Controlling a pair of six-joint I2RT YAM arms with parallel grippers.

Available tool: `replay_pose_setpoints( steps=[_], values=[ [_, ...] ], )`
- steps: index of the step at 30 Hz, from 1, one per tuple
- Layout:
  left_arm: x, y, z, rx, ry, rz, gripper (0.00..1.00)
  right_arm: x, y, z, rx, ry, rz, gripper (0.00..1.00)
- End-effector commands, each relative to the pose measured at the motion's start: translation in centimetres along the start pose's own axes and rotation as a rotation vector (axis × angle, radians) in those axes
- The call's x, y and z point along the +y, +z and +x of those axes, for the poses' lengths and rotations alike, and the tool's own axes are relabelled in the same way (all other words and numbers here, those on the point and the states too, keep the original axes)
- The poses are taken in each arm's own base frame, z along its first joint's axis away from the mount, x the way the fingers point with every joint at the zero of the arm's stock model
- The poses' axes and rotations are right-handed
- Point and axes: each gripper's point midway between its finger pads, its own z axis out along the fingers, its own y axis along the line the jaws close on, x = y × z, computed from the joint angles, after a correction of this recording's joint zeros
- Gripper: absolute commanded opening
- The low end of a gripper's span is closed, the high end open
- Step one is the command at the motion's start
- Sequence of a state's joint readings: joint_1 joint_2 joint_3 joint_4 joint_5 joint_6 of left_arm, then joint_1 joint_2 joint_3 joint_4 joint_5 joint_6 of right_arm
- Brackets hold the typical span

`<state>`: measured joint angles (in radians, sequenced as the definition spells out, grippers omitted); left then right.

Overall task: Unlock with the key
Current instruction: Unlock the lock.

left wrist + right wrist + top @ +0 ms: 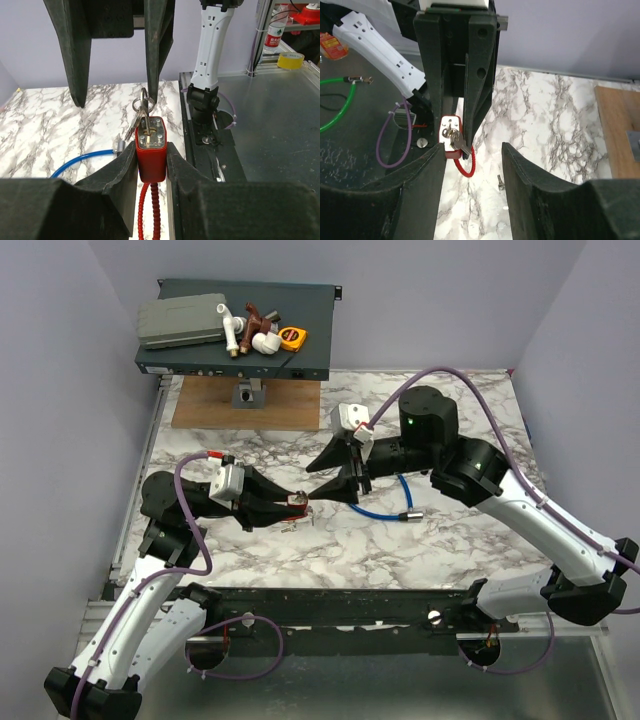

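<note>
My left gripper (292, 504) is shut on a red lock body (151, 159) with a red ribbed cable (146, 210) hanging below it. A silver key (144, 111) on a ring sits in the keyhole on the lock's metal face, with another key dangling beside it. My right gripper (311, 483) is open and faces the lock. In the right wrist view the lock (450, 131) and key (457, 143) lie just ahead of the right gripper's (472, 150) left finger. In the left wrist view one right finger (158, 55) ends close to the key ring; I cannot tell if they touch.
A blue cable (380, 508) with a metal end (410, 517) lies on the marble table under the right wrist. A small screw (500, 182) lies on the marble. A wooden board (210, 405) and a dark box (310, 330) with clutter stand at the back.
</note>
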<state>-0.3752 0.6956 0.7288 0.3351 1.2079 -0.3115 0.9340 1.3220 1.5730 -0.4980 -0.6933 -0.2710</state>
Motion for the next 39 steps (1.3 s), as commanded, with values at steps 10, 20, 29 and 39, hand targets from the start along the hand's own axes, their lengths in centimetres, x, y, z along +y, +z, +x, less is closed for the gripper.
replay_pose_setpoints(
  steps=[10, 20, 29, 39],
  values=[
    [-0.1, 0.1, -1.5, -0.026, 0.063, -0.010, 0.00, 0.4, 0.0, -3.0, -0.073, -0.013, -0.044, 0.41],
    [0.3, 0.1, -1.5, -0.026, 0.069, -0.024, 0.00, 0.8, 0.6, -2.4, -0.057, 0.017, -0.090, 0.36],
    [0.5, 0.1, -1.3, -0.025, 0.071, -0.037, 0.00, 1.1, 0.6, -2.5, -0.058, 0.026, -0.107, 0.34],
    [0.7, 0.0, -1.2, -0.022, 0.072, -0.050, 0.00, 1.6, 0.3, -3.3, -0.079, 0.025, -0.128, 0.32]
  ],
)
